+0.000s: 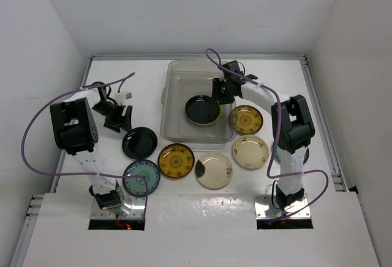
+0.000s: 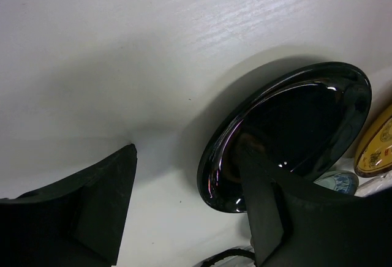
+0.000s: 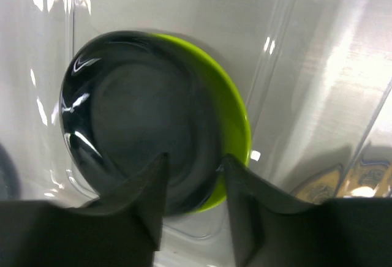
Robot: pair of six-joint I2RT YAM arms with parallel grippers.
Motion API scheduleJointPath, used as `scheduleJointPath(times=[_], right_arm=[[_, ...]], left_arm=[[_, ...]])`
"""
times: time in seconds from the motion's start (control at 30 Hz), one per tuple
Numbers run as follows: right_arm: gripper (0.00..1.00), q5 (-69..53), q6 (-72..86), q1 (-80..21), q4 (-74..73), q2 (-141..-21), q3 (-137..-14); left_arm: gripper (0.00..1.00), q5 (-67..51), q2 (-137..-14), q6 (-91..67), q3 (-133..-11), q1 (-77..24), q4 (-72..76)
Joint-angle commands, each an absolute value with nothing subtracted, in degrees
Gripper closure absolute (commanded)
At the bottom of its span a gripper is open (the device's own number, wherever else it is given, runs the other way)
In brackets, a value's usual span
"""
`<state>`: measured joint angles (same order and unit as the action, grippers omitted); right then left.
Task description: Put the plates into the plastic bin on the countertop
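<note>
Lying face-up in plastic bin (image 1: 184,80), black plate on lime plate (image 1: 203,109).

**White countertop** (image 1: 144,89), top view. Upper centre: clear plastic bin (image 1: 184,80). Below the bin's lower edge is a loose row of plates. From left: black plate (image 1: 139,142), teal patterned plate (image 1: 141,177), amber plate (image 1: 176,160), cream plate with dark mark (image 1: 214,169), patterned cream plate (image 1: 250,152). A second amber plate (image 1: 247,119) lies just beside the bin's right wall.
</note>
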<state>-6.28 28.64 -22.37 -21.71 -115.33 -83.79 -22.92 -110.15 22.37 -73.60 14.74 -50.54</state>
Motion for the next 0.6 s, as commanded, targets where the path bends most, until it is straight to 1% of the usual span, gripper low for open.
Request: scheduleJointPath(times=[0.0, 0.03, 0.1, 0.17, 0.23, 0.27, 0.33, 0.53, 0.57], right_arm=[[0.50, -6.07, 25.06, -23.73, -24.86, -115.14, -88.15], [0.39, -5.46, 24.87, -23.90, -25.22, -114.18, -88.50], [0.33, -4.58, 23.65, -24.17, -25.40, -113.21, -88.51], [0.30, -3.61, 23.29, -24.43, -25.05, -110.94, -88.68], [0.30, -3.43, 22.94, -24.69, -24.79, -108.82, -88.59], [0.30, -3.08, 22.94, -24.52, -24.70, -107.76, -88.51], [0.30, -2.73, 22.76, -24.70, -24.44, -106.00, -87.46], [0.30, -0.35, 23.99, -23.30, -21.18, -97.83, -80.43], [0.30, -0.44, 24.69, -22.68, -20.66, -96.69, -78.51]], left_arm=[[0.29, -22.33, -110.38, 24.08, -72.07, 15.38, -49.48], [0.32, -22.32, -110.39, 24.08, -72.07, 15.38, -49.48], [0.36, -23.03, -111.70, 24.78, -71.46, 15.38, -49.48], [0.42, -23.64, -112.32, 25.92, -71.46, 15.38, -50.87], [0.45, -26.45, -113.64, 27.59, -72.06, 15.38, -53.07], [0.49, -27.06, -113.64, 29.08, -72.07, 15.38, -55.26], [0.53, -27.95, -115.04, 30.32, -72.07, 15.38, -57.12], [0.55, -28.48, -114.52, 31.46, -69.97, 14.16, -57.13], [0.58, -28.48, -114.00, 31.46, -69.96, 14.15, -56.61]])
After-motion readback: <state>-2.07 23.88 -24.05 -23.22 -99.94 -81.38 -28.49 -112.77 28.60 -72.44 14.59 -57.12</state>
